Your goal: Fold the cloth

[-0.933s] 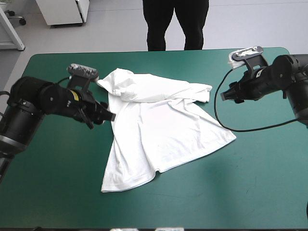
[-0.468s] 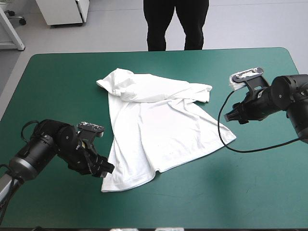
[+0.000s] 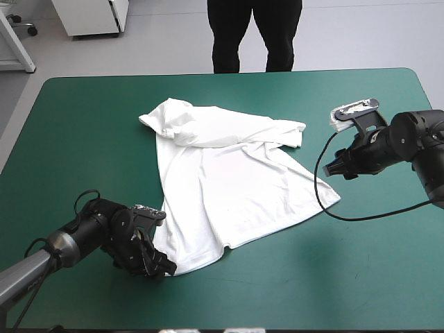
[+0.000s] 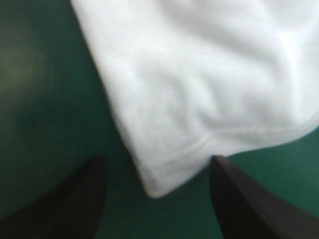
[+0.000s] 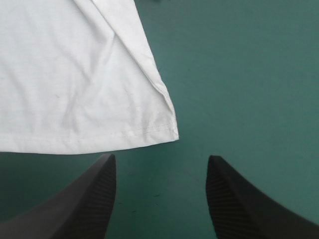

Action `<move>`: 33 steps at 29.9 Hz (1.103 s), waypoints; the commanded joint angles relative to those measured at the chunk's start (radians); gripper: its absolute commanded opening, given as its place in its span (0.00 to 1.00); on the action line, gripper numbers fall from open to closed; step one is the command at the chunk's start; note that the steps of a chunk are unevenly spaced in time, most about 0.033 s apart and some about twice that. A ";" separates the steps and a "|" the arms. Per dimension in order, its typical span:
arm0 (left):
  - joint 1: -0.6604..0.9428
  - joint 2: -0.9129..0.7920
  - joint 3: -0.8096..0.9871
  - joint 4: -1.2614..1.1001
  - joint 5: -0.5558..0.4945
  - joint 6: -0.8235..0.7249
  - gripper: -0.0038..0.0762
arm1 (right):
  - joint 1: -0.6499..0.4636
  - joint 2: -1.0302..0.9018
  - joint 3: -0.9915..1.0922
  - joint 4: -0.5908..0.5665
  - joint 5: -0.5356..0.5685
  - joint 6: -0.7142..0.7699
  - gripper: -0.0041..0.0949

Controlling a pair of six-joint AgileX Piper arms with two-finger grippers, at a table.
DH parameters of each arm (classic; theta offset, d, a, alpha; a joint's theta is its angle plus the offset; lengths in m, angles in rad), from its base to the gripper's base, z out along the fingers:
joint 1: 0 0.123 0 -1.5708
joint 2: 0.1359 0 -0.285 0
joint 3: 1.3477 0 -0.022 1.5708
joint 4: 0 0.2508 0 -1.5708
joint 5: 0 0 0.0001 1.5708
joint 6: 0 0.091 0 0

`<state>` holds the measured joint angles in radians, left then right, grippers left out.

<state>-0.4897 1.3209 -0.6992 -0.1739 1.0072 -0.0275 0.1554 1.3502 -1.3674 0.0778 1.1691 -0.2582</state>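
The white T-shirt (image 3: 229, 180) lies spread on the teal-green cover, collar end toward the far left and hem toward me. My left gripper (image 3: 163, 267) is low at the hem's near-left corner. In the left wrist view its black fingers (image 4: 75, 199) stand apart, and that corner of the T-shirt (image 4: 199, 74) reaches in between them, left gripper (image 4: 157, 162) open. My right gripper (image 3: 331, 166) hovers just off the hem's right corner. In the right wrist view the T-shirt (image 5: 75, 89) corner lies just ahead of the open right gripper (image 5: 160, 158), with nothing between the fingers.
Teal-green cover (image 3: 361, 263) surrounds the shirt on every side. The table's near edge (image 3: 291, 327) runs not far behind the left gripper. A folded-over sleeve (image 3: 284, 132) bunches at the shirt's far right.
My left arm has swung from beside the shirt's left edge toward me, down to the hem's near-left corner. The right arm dropped slightly toward the right hem corner, then held still.
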 commanded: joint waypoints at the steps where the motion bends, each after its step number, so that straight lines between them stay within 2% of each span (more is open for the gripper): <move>1: -0.009 0.042 -0.007 -0.017 -0.063 -0.011 0.61 | 0.028 -0.035 -0.021 -0.078 -0.027 -0.017 0.56; 5: -0.009 0.079 -0.007 -0.040 -0.092 0.005 0.60 | 0.089 -0.035 0.010 -0.250 -0.042 -0.013 0.56; 7: -0.009 0.084 -0.007 -0.060 -0.102 0.027 0.56 | 0.112 -0.035 0.042 -0.305 -0.061 -0.013 0.56; 16: -0.009 0.084 -0.007 -0.116 -0.154 0.102 0.14 | 0.116 -0.006 0.275 -0.320 -0.190 0.030 0.56; 19: -0.009 0.084 -0.007 -0.117 -0.157 0.108 0.04 | 0.114 0.020 0.316 -0.308 -0.229 0.036 0.56; 24: -0.009 0.084 -0.007 -0.117 -0.158 0.112 0.04 | 0.114 0.075 0.315 -0.261 -0.326 0.036 0.56; 33: -0.009 0.084 -0.007 -0.117 -0.156 0.112 0.04 | 0.114 0.188 0.315 -0.243 -0.416 0.036 0.56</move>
<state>-0.4879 1.3849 -0.7209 -0.2249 0.9305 0.0817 0.2691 1.5357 -1.0255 -0.1595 0.8051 -0.2210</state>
